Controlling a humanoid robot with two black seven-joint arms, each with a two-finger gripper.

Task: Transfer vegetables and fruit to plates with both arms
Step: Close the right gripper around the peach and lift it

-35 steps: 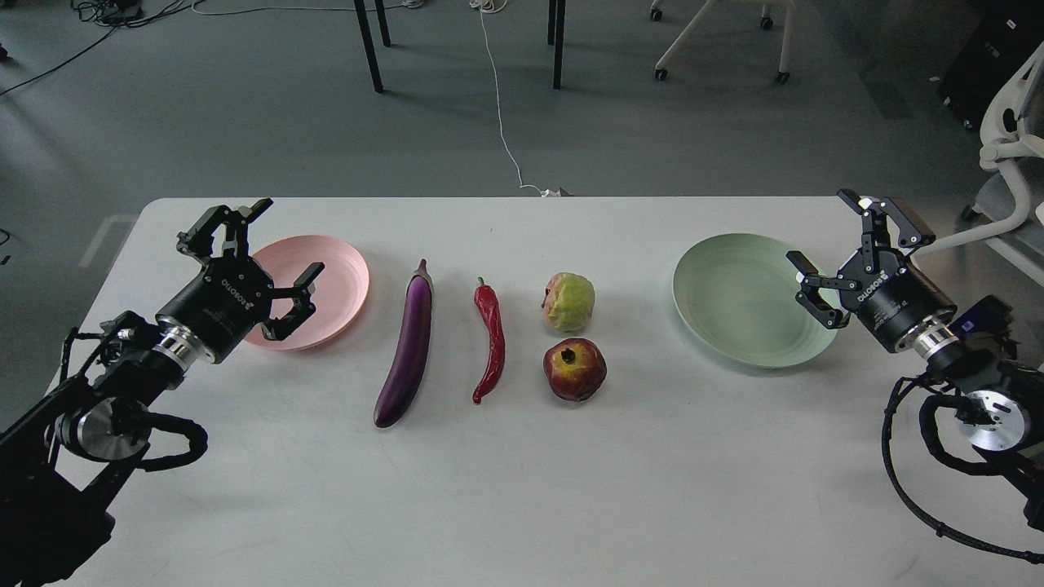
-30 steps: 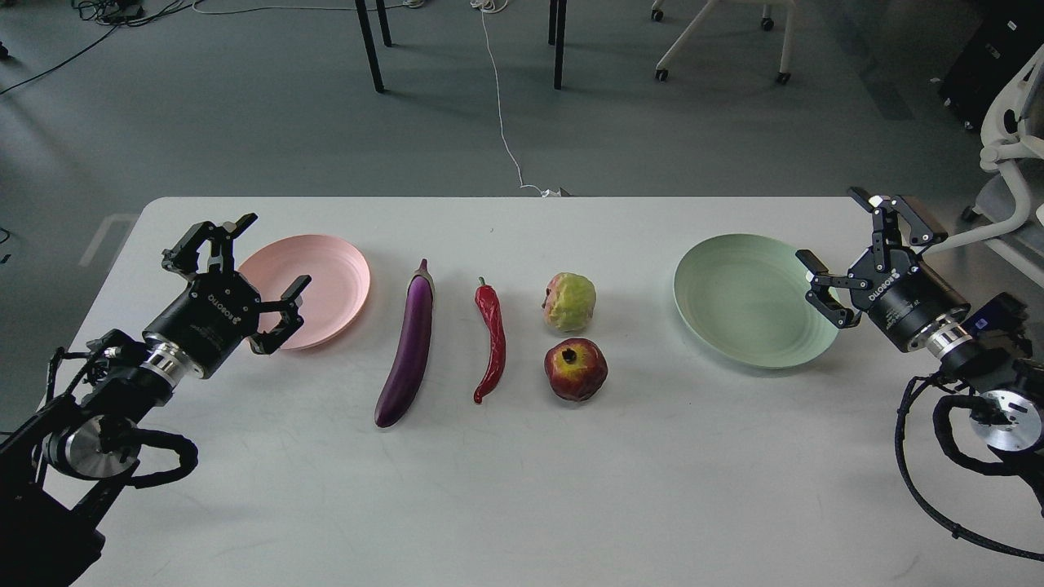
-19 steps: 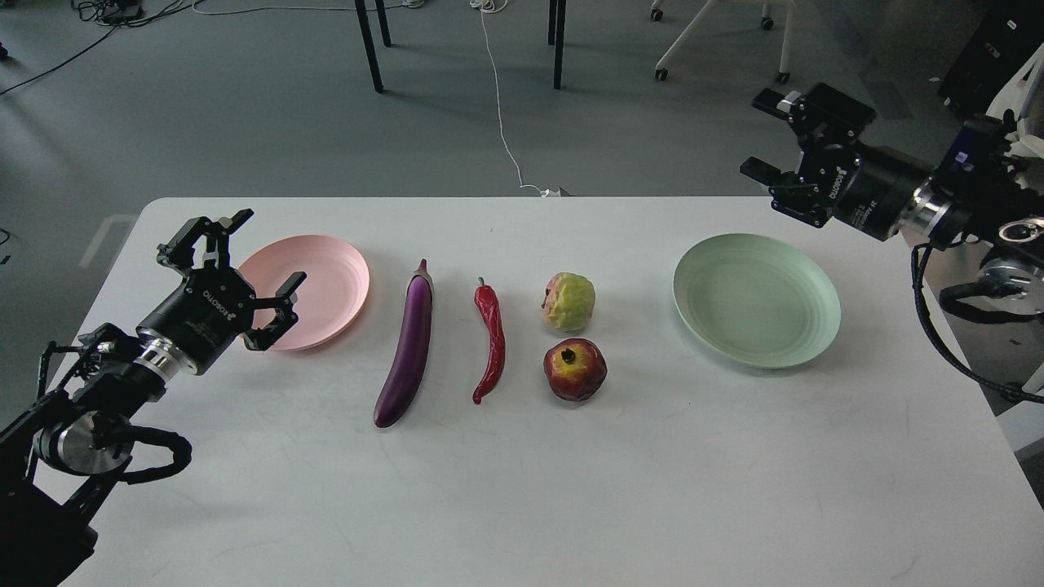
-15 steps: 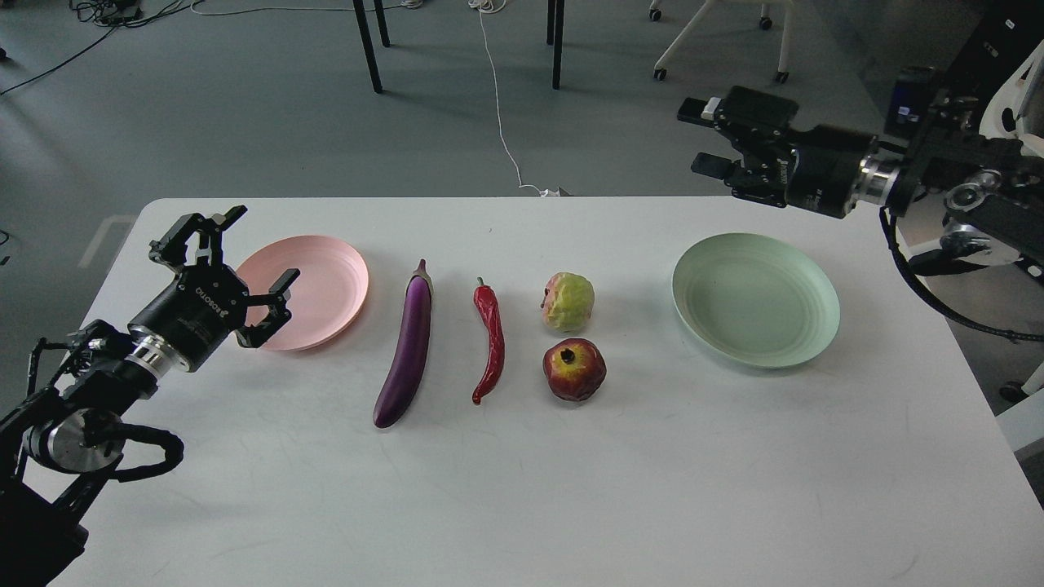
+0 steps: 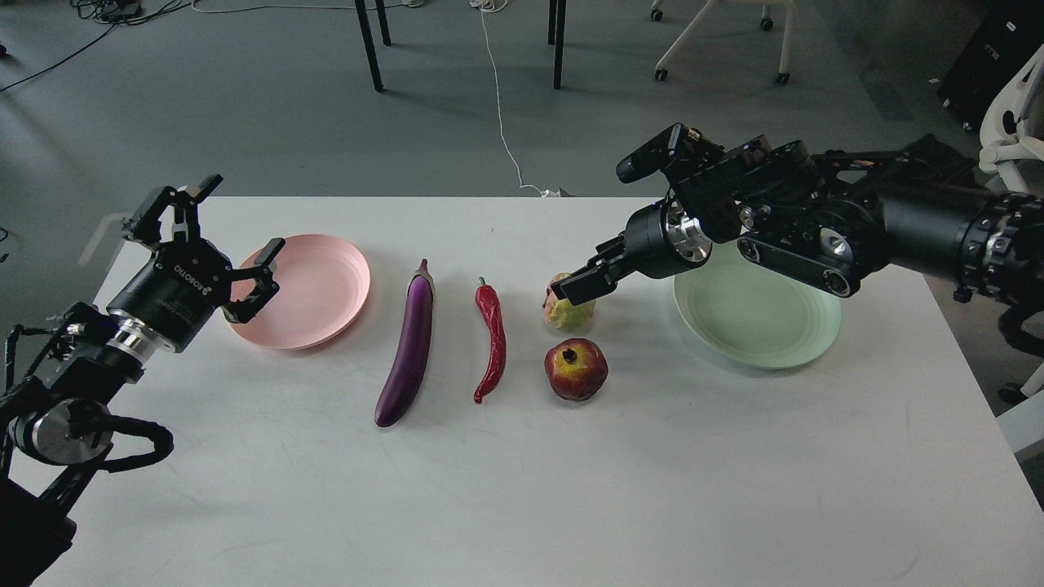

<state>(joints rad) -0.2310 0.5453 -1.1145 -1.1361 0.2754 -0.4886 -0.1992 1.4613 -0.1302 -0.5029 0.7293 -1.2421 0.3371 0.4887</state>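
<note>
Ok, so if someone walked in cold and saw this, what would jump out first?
The right pincer reaching in over the table to the yellow-green fruit, its arm crossing the mint plate. Then the row at the table's middle: purple eggplant, red chili, pomegranate.

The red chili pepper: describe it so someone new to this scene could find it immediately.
On the white table, four items lie in the middle, between a pink plate and a mint green plate. The chili pepper is second from the left, between the purple eggplant and the two round fruits. It is slim, wrinkled, red, and green-stemmed.
</note>
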